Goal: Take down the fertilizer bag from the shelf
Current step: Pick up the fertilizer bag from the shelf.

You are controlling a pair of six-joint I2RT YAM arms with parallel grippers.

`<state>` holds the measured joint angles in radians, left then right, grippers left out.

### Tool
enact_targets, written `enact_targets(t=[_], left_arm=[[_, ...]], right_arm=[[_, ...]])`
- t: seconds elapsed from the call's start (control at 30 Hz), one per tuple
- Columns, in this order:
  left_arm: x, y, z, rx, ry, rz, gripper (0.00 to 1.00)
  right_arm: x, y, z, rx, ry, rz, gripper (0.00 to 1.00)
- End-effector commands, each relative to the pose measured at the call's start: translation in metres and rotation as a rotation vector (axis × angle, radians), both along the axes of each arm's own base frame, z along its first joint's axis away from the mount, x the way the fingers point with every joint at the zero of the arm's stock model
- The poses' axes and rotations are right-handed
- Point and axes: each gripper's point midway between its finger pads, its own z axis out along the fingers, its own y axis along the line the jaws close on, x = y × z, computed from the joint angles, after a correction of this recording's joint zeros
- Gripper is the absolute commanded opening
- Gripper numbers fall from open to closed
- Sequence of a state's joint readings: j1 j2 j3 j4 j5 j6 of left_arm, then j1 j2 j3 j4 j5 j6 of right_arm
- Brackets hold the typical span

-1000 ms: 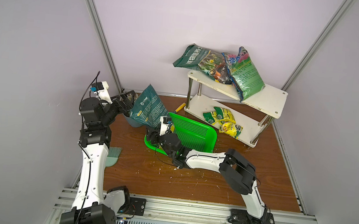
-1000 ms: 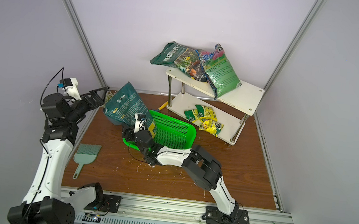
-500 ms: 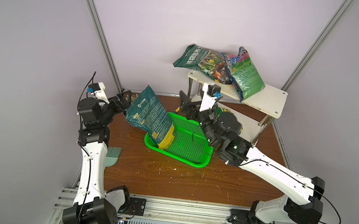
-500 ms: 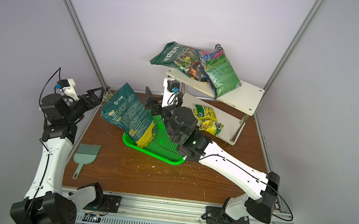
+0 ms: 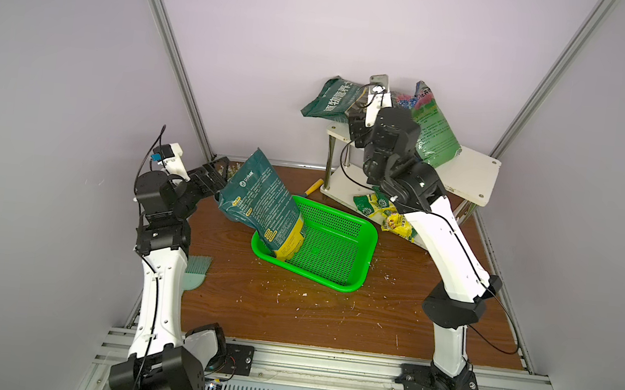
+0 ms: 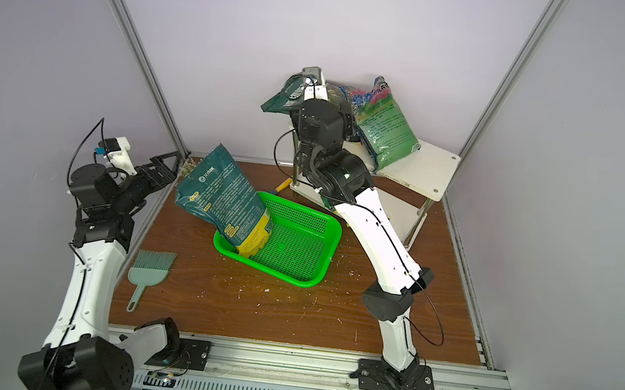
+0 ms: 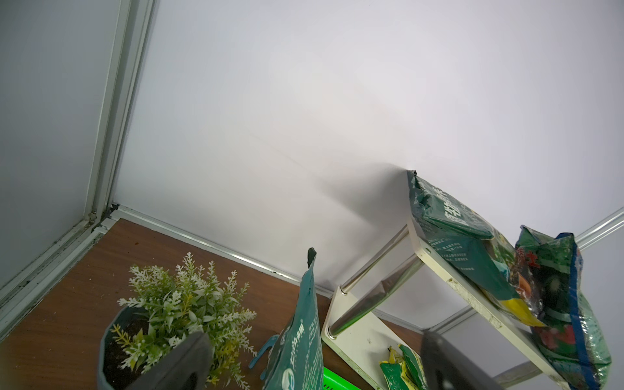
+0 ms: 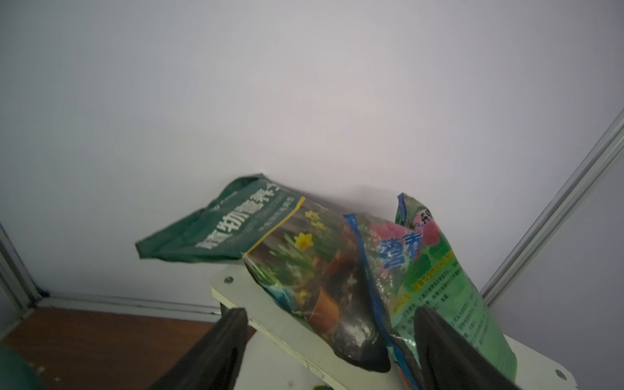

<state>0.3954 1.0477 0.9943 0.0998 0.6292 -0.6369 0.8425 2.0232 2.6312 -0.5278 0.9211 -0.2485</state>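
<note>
Taking the rear wall as 12 o'clock and the arm bases as 6, the shelf [image 5: 469, 174] stands at about 1 o'clock on the tabletop [image 5: 289, 313]. Two bags rest on its top board. The dark green fertilizer bag [image 5: 329, 100] lies tilted, its long axis running roughly 10 to 4 o'clock. Its sealed top overhangs the board's 9 o'clock end and points toward 10 o'clock, and its base sits on the board. The pale green fertilizer bag [image 5: 436, 134] leans against it on the 3 o'clock side, touching. Its long axis runs nearly 12 to 5 o'clock, sealed top raised toward the rear wall, base down on the board. The right hand [image 8: 329, 314] is level with the top board, directly in front of both bags, released, jaws spread wide and gripping nothing. In the right wrist view the dark bag's base and the pale bag's lower edge show between its fingers [image 8: 216, 347]; contact with either bag cannot be told. The left hand [image 7: 314, 337] is at 9 o'clock, likewise released and empty, near the upper corner of a teal bag [image 5: 262, 198]. That bag stands tilted with its base inside the green basket [image 5: 371, 251] at centre and its top toward 11 o'clock. Yellow-green packets [image 5: 385, 212] lie on the lower board. A potted plant [image 7: 169, 320] sits in the 10 o'clock corner, and a small brush [image 6: 152, 270] lies at 8 o'clock.
</note>
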Motion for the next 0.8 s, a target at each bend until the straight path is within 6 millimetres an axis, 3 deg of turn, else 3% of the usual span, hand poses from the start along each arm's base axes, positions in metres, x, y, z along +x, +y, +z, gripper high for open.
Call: enact_targets(t=[0.0, 0.2, 0.53, 0.77], left_arm=[[-0.005, 0.002, 0.007, 0.007, -0.036, -0.006, 1.00], [-0.005, 0.002, 0.007, 0.000, -0.037, -0.007, 1.00], [-0.006, 0.005, 0.005, -0.010, -0.038, -0.006, 1.00], [-0.006, 0.005, 0.005, -0.014, -0.038, -0.005, 1.00]], right_arm=[[0.010, -0.025, -0.017, -0.068, 0.057, -0.073, 0.82], [0.032, -0.057, -0.032, -0.058, 0.089, -0.146, 0.81], [0.023, -0.078, -0.012, -0.033, 0.017, -0.201, 0.81], [0.028, -0.100, -0.015, -0.062, 0.027, -0.271, 0.85]])
